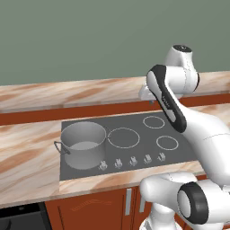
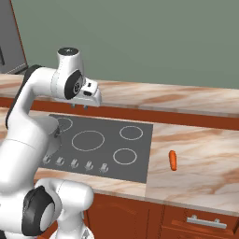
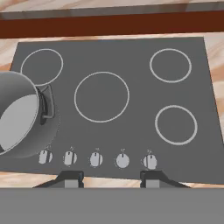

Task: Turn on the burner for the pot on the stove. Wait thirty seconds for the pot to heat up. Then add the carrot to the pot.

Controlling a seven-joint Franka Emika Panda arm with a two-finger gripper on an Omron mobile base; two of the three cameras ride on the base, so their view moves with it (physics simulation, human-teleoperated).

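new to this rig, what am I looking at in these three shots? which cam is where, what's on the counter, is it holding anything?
It's a rendered kitchen with one white robot arm on a base that can drive. Two pictures come from cameras on the base, behind the arm to its left and right, both looking at the same counter. The third comes from a camera on the hand, looking down along the gripper.

Set into the marbled counter is the stove, a dark cooktop with white rings and five silver knobs along its front edge. The pot, grey metal, stands on the front left burner. The carrot lies on the counter to the right of the stove.

The gripper hovers above the stove, fingertips apart, holding nothing.
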